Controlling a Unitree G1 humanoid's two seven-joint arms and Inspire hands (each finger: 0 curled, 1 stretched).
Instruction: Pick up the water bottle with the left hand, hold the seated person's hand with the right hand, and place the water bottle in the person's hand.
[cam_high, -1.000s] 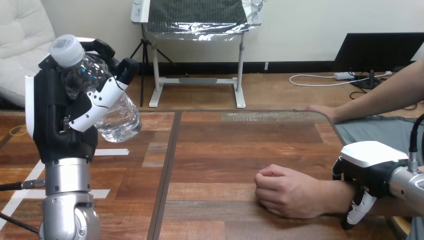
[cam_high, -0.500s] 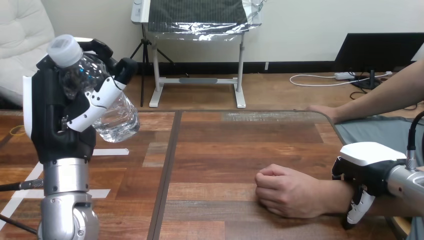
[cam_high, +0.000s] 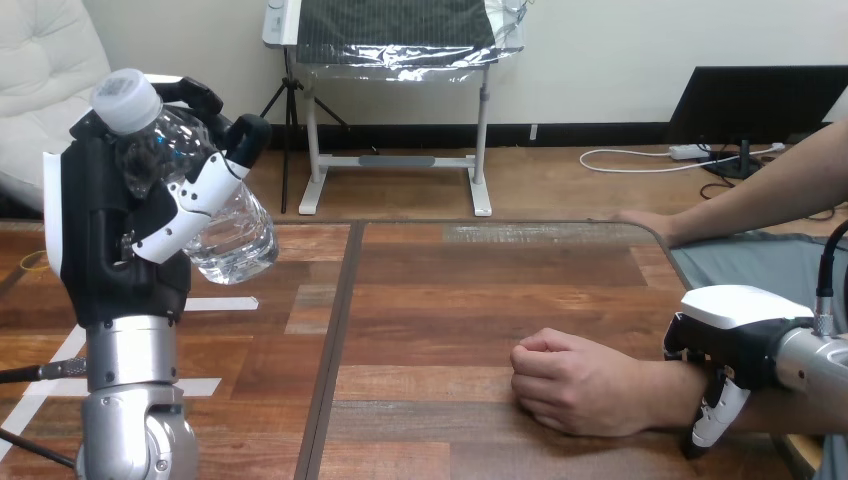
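Clear plastic water bottle (cam_high: 228, 228), white-capped, sits in my left hand (cam_high: 105, 240), raised well above the wooden table (cam_high: 450, 290) at the view's left. Fingers (cam_high: 190, 200) are curled across its upper body. The cap (cam_high: 125, 100) sticks out above them; the base hangs clear below, tilted toward the table's middle.

My right hand (cam_high: 745, 325) lies over the person's wrist, one finger hooked down its near side. On the table rests the person's hand (cam_high: 575, 385), a closed fist, well apart from the bottle.

Judgement: carry step. Swing the bottle across low and slow, base leading. The fist must open palm-up first. Right hand should steady the wrist, not squeeze. Risk: the smooth bottle slips in this tilted hold.
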